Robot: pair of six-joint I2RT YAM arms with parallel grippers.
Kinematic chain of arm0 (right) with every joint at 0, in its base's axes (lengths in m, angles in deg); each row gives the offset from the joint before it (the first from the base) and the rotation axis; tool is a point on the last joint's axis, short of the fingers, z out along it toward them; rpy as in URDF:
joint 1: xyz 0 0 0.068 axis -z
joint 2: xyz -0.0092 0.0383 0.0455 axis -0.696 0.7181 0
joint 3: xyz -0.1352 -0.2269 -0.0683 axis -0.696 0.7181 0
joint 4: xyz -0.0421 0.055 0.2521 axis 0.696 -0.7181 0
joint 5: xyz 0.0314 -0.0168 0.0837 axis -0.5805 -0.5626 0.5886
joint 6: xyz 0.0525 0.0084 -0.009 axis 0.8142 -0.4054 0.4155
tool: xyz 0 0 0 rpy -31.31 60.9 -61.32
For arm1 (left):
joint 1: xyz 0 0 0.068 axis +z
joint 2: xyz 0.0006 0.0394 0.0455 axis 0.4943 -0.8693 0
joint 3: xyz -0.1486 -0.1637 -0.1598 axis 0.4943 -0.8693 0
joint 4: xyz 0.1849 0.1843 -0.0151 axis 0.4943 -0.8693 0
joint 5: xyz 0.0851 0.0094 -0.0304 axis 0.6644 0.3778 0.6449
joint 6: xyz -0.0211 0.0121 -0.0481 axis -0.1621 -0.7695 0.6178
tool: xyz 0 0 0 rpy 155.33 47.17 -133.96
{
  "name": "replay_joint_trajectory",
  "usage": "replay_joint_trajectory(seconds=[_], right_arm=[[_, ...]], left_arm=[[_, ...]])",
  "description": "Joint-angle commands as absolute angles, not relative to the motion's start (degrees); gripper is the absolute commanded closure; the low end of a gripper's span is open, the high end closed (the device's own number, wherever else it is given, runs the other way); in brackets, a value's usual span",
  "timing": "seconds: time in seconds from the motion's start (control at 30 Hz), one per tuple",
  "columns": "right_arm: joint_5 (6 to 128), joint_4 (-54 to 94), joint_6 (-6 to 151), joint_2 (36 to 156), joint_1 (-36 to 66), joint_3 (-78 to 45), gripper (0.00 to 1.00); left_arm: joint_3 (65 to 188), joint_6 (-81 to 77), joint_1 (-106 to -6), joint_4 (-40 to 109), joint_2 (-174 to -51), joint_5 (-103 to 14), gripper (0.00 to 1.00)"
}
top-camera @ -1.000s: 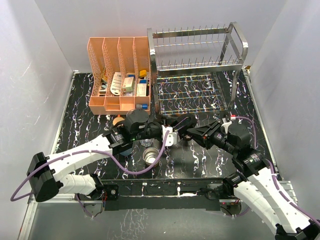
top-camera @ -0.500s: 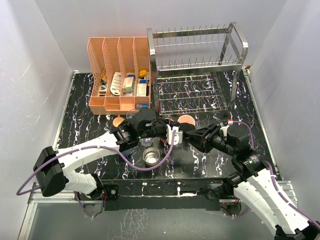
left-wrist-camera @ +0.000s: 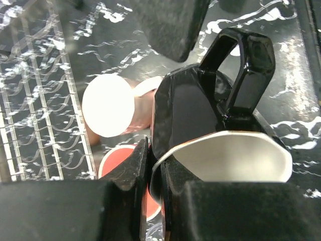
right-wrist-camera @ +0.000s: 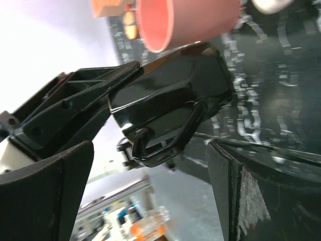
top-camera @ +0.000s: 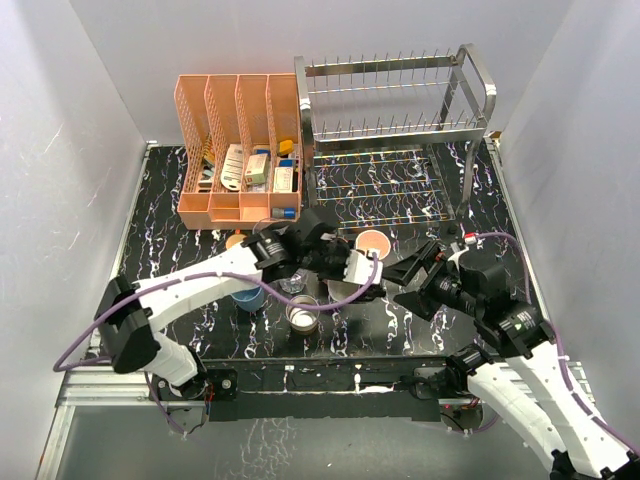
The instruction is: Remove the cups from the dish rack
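**Black mug passed left**

Mid-counter, the right gripper [top-camera: 407, 282] has drawn back, fingers spread, apart from the black mug [left-wrist-camera: 200, 110]. The left gripper [left-wrist-camera: 153, 166] pinches its rim. The dish rack [top-camera: 390, 130], far edge, shows no cups; setting down apparently remains.

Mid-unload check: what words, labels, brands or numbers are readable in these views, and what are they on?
No text is legible in any view.
Labels on the small boxes in the peach organizer: too small to read.
No print shows on the black mug or the pink cup.
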State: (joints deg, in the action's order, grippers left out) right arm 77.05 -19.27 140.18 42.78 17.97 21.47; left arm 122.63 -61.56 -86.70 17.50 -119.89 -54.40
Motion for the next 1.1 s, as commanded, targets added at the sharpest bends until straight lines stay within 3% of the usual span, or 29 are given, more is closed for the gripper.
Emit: replay_joint_trajectory(seconds=[0.0,0.27,0.6,0.8,0.87,1.07], right_arm=[[67.7,-36.6,124.3,47.2,17.9,12.2,0.02],[55.1,-46.9,121.4,46.0,17.8,8.8,0.02],[50.1,-47.4,124.7,42.0,17.8,11.9,0.02],[49.9,-45.5,125.8,40.5,17.9,15.0,0.02],[49.0,-45.3,125.6,40.9,17.8,14.6,0.02],[47.8,-42.7,124.2,42.9,17.9,13.4,0.02]], left_arm=[[131.8,-62.7,-87.5,1.1,-124.8,-58.0,1.0],[138.9,-62.0,-89.0,-7.1,-135.4,-50.6,1.0],[143.8,-60.2,-89.8,-9.5,-143.0,-47.7,0.98],[148.6,-58.1,-89.9,-12.4,-143.6,-48.3,0.55],[148.9,-57.4,-89.9,-12.5,-142.1,-49.0,0.46],[152.1,-55.4,-88.4,-15.2,-137.3,-50.7,0.34]])
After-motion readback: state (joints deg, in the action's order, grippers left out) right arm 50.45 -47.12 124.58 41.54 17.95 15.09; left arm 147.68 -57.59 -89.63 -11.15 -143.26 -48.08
